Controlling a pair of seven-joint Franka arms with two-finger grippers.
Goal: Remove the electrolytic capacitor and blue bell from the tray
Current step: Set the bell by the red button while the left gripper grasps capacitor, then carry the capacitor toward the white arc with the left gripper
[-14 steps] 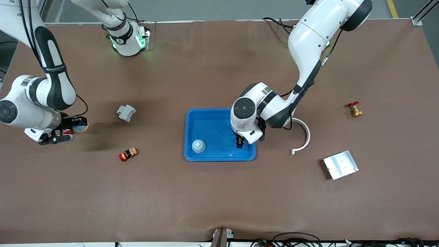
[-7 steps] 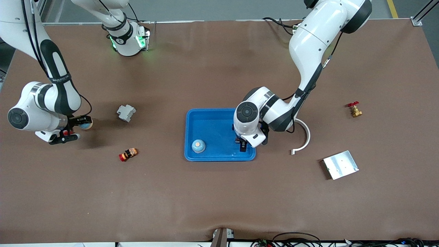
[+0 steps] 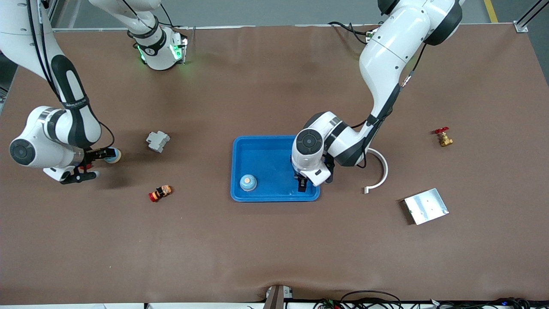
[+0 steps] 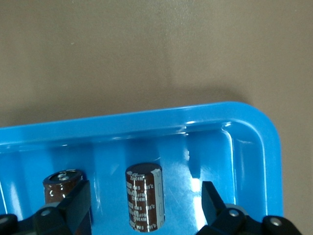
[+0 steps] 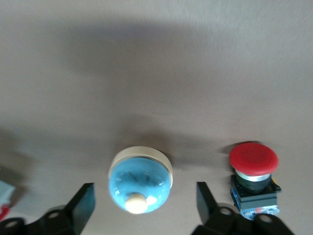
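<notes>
over the blue tray (image 3: pixel 257 150) at mid-table, the left gripper (image 3: pixel 302 183) hangs with fingers spread wide; a brown capacitor (image 4: pixel 145 196) lies between them on the tray floor, untouched, with a second capacitor (image 4: pixel 61 182) just beside it. a blue bell (image 3: pixel 248 182) sits in the tray's corner nearer the front camera. toward the right arm's end of the table, the right gripper (image 3: pixel 88 165) has its fingers spread around another blue bell (image 5: pixel 140 181), without pinching it, a red push button (image 5: pixel 254 176) close by.
</notes>
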